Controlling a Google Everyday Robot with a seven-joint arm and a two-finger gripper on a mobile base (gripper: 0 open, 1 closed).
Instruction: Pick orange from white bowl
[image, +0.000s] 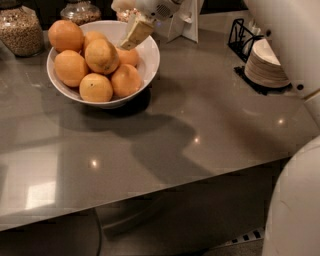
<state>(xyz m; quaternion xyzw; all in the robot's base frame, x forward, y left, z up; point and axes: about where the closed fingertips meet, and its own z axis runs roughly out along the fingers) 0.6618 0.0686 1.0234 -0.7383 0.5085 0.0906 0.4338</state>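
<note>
Grey counter (210, 125), white bowl (149, 59) of oranges (70, 67), gripper (128, 43) at its back.
At far left a glass jar (19, 30) of grain stands just beside the bowl. In the heap, the orange (102, 56), paler and round, lies on top at the middle, touching its neighbours. Just right of it and behind, the gripper slants down into the bowl, its cream tip near a rear orange; how far open it is, and whether it holds anything, I cannot tell. Further right, stacked dishes (265, 62) sit in a black rack (239, 37).
</note>
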